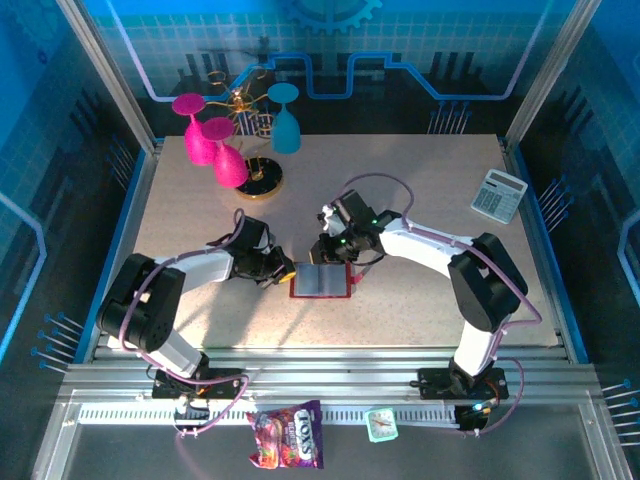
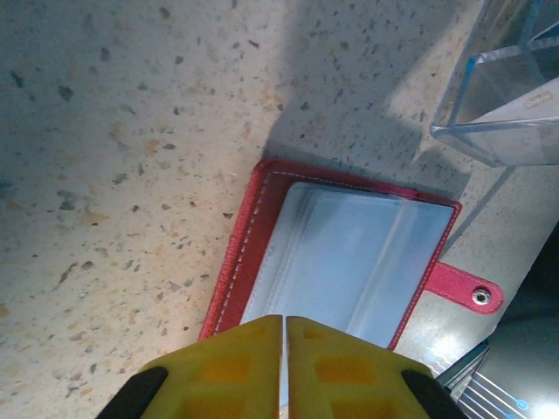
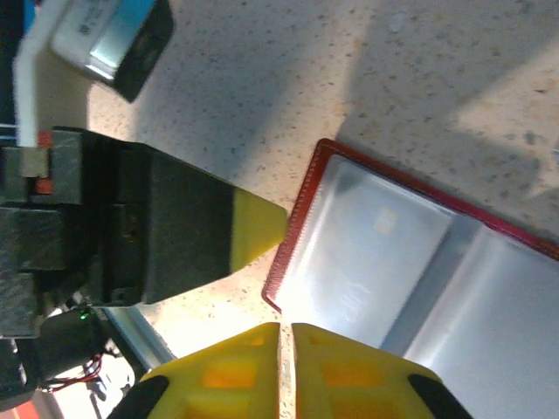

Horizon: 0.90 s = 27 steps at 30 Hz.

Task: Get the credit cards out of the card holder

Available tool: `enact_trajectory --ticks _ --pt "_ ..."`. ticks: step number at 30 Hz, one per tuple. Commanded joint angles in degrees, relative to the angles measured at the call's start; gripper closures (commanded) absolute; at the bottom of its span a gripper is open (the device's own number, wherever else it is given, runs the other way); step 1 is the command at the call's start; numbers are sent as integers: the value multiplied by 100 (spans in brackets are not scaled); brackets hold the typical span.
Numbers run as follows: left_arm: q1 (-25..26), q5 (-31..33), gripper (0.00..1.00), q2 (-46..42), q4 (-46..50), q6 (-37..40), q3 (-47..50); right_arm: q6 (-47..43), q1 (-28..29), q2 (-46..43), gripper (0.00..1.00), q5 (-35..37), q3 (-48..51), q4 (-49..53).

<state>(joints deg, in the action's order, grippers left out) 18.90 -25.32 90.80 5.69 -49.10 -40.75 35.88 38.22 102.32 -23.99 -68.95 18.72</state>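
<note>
Our card holder (image 2: 341, 262) lies open and flat, right at the tips of our left gripper (image 2: 285, 325) and our right gripper (image 3: 286, 330). Both our grippers are pinched closed.

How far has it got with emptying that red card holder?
Barely started. Done: the red card holder lies open on the table. In hand: the left claw and right claw are closed at its edges; whether either pinches anything is unclear. Left: a pale credit card sits under the clear pocket, to be pulled out.
</note>
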Motion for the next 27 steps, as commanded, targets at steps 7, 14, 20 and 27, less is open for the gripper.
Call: enact_trajectory --ticks 7,14,20,27 --pt "-61 -155 94 181 220 240 -54 740 71 507 79 -702 289 -801" --pt "-61 -191 94 253 197 249 -18 812 124 804 75 -650 199 -640" --pt "-61 -175 94 289 231 283 14 885 137 984 73 -620 121 -517" --pt "-61 -173 94 295 191 259 34 869 194 1044 69 -451 57 -226"
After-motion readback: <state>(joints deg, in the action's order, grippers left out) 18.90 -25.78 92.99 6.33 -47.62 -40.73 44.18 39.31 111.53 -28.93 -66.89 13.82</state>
